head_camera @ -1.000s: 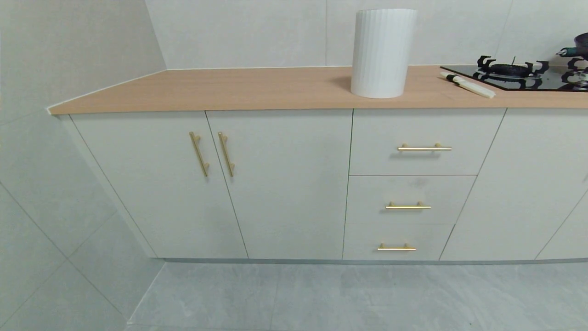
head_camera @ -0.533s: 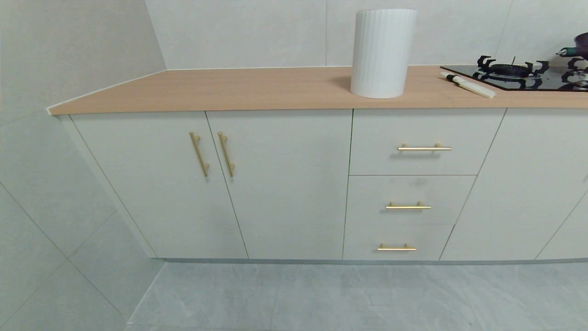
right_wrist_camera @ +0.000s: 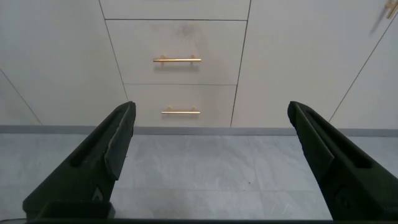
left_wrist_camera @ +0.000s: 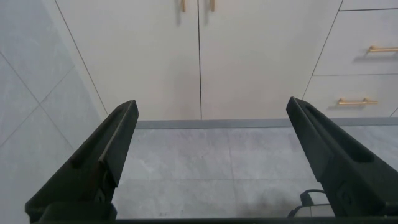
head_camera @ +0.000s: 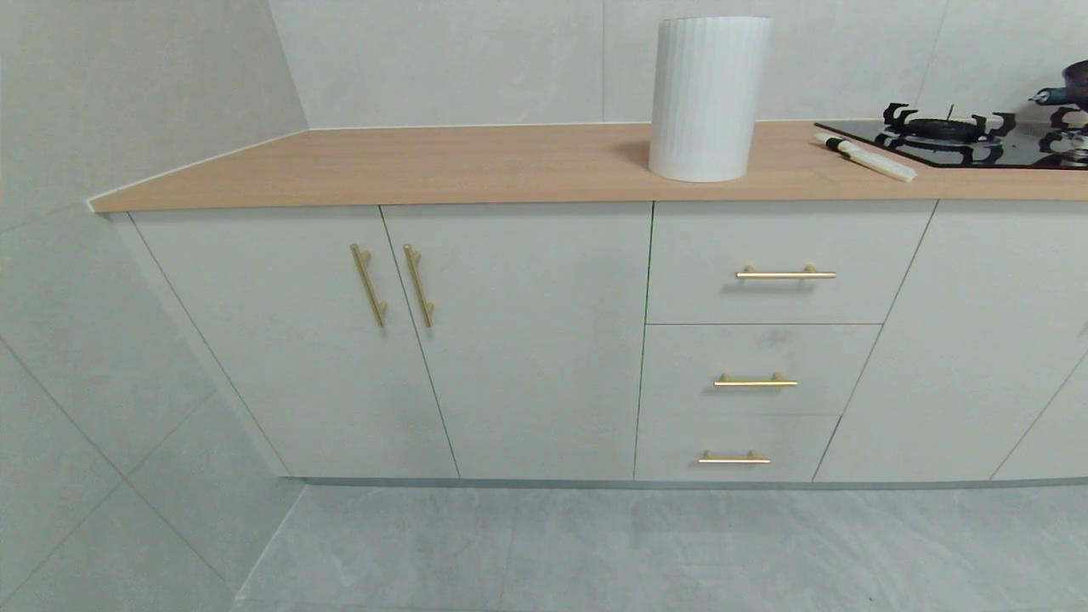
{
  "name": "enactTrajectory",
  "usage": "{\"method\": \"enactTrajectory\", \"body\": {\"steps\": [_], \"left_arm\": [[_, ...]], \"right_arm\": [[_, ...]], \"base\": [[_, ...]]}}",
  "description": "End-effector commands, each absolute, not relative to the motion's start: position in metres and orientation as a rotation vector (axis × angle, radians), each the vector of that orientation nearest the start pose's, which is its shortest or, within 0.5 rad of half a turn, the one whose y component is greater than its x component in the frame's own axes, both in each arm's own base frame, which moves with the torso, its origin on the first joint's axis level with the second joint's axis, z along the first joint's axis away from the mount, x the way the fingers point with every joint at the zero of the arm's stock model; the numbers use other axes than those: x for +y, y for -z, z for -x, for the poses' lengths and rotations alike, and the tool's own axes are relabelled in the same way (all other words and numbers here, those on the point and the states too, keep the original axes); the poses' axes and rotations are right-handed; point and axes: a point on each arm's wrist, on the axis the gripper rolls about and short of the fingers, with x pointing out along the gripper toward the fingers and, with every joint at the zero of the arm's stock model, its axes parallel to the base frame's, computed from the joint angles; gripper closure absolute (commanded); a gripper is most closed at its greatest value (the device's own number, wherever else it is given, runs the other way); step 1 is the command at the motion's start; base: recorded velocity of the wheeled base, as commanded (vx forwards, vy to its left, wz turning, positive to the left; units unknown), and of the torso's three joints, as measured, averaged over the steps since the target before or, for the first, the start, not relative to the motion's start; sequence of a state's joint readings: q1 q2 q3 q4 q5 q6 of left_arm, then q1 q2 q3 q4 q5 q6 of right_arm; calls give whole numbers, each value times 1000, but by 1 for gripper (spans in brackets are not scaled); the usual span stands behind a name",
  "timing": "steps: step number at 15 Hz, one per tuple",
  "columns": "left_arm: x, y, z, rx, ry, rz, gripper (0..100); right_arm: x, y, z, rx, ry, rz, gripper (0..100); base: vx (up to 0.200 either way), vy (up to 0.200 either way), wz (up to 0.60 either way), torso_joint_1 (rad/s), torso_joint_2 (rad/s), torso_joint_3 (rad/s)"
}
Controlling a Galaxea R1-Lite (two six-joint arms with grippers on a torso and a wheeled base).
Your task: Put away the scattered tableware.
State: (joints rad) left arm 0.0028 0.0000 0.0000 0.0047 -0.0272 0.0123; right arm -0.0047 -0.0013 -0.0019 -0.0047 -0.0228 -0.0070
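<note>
Pale utensil (head_camera: pixel 865 157) lies flat on the counter (head_camera: pixel 425 166), right of the ribbed white container (head_camera: pixel 707 98) and just beside the hob (head_camera: pixel 952 140). Left gripper (left_wrist_camera: pixel 211 107) and right gripper (right_wrist_camera: pixel 211 107), both spread wide and empty, hang well below the container, facing the cabinet fronts (head_camera: pixel 510 340). Risks: a rising arm may topple the container, or the thin utensil may skid from the pads. No legible writing.

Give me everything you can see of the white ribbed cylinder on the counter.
The white cylinder is tall, with fine vertical ribs and a matt look, perhaps ceramic or plastic. It stands upright on the wooden countertop, above the left end of the drawer stack, touching nothing else; the pale utensil lies apart, nearer the hob. Whether its top is open cannot be told.
</note>
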Motion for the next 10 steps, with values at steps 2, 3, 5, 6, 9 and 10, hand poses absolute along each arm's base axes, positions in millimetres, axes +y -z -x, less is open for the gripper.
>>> {"method": "enactTrajectory", "body": {"steps": [2,3,5,6,9,10], "left_arm": [[-1,-75,23,4,25,-9,0],[-1,-75,23,4,25,-9,0],[-1,-75,23,4,25,-11,0],[-1,-75,23,4,25,-11,0],[-1,-75,23,4,25,-12,0],[-1,-75,23,4,25,-12,0]], "right_arm": [[0,-76,23,-1,28,8,0],[0,-76,23,-1,28,6,0],[0,-76,23,-1,29,6,0],[0,-76,23,-1,29,8,0],[0,-76,23,0,25,9,0],[0,-76,23,-3,25,8,0]], "base": [[0,0,0,0,0,0],[0,0,0,0,0,0],[0,0,0,0,0,0],[0,0,0,0,0,0],[0,0,0,0,0,0],[200,0,0,2,2,-7]]}}
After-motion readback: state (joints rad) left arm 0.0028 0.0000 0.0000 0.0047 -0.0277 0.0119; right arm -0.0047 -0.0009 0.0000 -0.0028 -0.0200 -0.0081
